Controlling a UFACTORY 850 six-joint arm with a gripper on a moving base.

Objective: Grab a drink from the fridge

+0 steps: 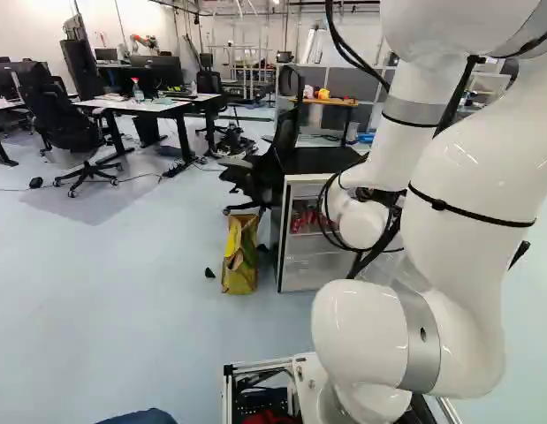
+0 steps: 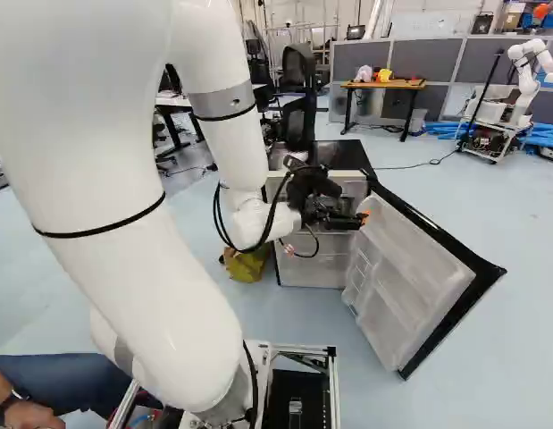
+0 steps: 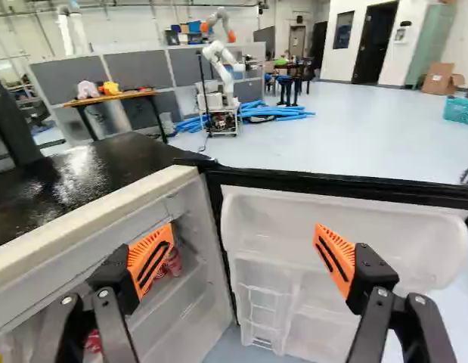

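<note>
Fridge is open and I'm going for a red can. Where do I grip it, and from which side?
Probably mid-height on the red can's curved wall, one finger either side, coming in level through the open front of the fridge. The cans look upright, and the black top blocks an approach from above. The gripper is open.

My surroundings were a robotics lab, as shown by another robot (image 2: 528,89), grey partitions (image 2: 437,58), office chairs (image 1: 65,124) and desks (image 1: 156,108) bearing monitors (image 1: 152,62).
</note>
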